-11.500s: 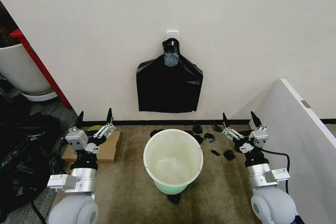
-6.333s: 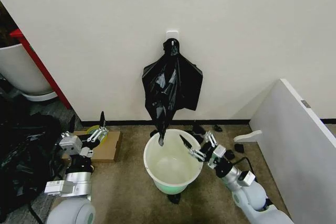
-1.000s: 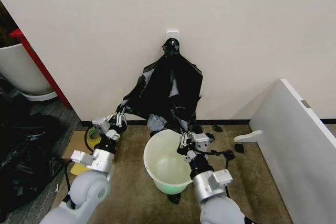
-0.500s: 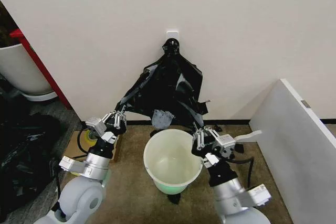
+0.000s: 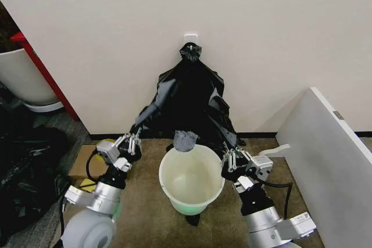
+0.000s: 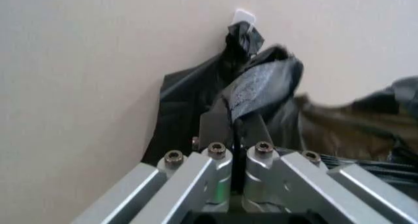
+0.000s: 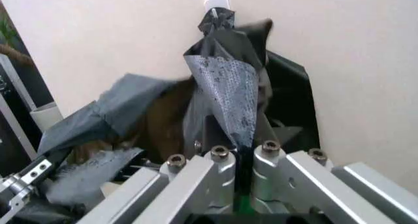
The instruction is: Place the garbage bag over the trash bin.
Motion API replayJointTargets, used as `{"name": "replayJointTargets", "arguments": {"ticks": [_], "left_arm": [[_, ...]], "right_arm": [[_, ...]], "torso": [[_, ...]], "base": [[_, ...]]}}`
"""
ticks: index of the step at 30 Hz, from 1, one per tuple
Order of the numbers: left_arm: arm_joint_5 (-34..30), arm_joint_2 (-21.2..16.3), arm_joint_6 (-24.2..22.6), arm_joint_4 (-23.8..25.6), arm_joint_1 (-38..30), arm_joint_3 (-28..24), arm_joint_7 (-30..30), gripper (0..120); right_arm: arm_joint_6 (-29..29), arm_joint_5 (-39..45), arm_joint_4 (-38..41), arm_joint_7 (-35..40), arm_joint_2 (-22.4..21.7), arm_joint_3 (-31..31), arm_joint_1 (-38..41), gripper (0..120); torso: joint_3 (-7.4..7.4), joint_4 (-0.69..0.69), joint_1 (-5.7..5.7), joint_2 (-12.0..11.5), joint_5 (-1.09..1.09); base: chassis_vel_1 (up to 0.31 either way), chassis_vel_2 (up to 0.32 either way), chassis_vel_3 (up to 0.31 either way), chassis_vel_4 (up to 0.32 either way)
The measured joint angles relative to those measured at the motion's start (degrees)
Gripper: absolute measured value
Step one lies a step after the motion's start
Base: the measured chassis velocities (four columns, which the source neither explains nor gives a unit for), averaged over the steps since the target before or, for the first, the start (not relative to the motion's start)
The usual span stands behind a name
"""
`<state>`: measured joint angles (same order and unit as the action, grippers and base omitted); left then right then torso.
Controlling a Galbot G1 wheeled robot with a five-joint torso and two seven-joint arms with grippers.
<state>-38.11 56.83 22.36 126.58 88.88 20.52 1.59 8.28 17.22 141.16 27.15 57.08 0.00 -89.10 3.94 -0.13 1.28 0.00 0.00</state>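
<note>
- The cream wall (image 5: pixel 261 39) runs across the back, plain, with no writing on it; a small white hook plate (image 5: pixel 190 39) sits on it above the bin.
- A white panel (image 5: pixel 331 149) leans in at the robot's right, also unmarked.
- Far left there's a white curved tub (image 5: pixel 20 79) with a red edge, and a heap of black sheeting (image 5: pixel 23 172) on the floor below it.
- The garbage bag (image 5: pixel 192 100) hangs from that hook, its knot at the top, and spreads downward like a tent, two lower corners stretched out to either side above the bin; a greyish flap droops just over the far rim.
- The trash bin (image 5: pixel 165 184) stands on the brown floor between the two arms, round and white with a pale green base, nothing inside it, no label to read.
- A flat cardboard piece (image 5: pixel 81 164) lies on the floor by the left arm.
- The left gripper (image 5: pixel 132 142) is pinched tight on the bag's left corner, just left of the bin; the left wrist view shows plastic (image 6: pixel 258 89) clamped between closed fingers.
- The right gripper (image 5: pixel 232 158) is at the bin's right rim, clamped on the other corner; the right wrist view shows a dotted grey fold (image 7: pixel 225 94) caught in its closed fingers.
</note>
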Motion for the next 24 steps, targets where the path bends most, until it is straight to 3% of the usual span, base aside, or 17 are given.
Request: {"name": "replayJointTargets", "arguments": {"ticks": [7,12,24], "left_arm": [[-3.28,-0.44,0.14,2.74,-2.19,0.92,-0.40,0],[-7.73,-1.70,-2.27,5.42,-4.95,1.35,-1.05,0],[-6.76,-0.01,-3.26,1.38,-6.58,-2.22,-1.22,0]], "right_arm": [[1.41,-0.88,0.15,-1.47,0.26,0.27,0.86,0],[-0.10,1.57,2.06,-1.20,0.19,1.74,1.97,0],[-1.81,5.12,-0.41,0.16,0.82,1.32,3.77,0]], "torso": [[0.00,-0.02,0.00,-0.01,0.02],[0.01,-0.02,0.00,-0.01,0.01],[0.01,-0.01,0.00,-0.01,0.01]], "base": [[0.000,0.000,0.000,0.000],[0.000,0.000,0.000,0.000],[0.000,0.000,0.000,0.000]]}}
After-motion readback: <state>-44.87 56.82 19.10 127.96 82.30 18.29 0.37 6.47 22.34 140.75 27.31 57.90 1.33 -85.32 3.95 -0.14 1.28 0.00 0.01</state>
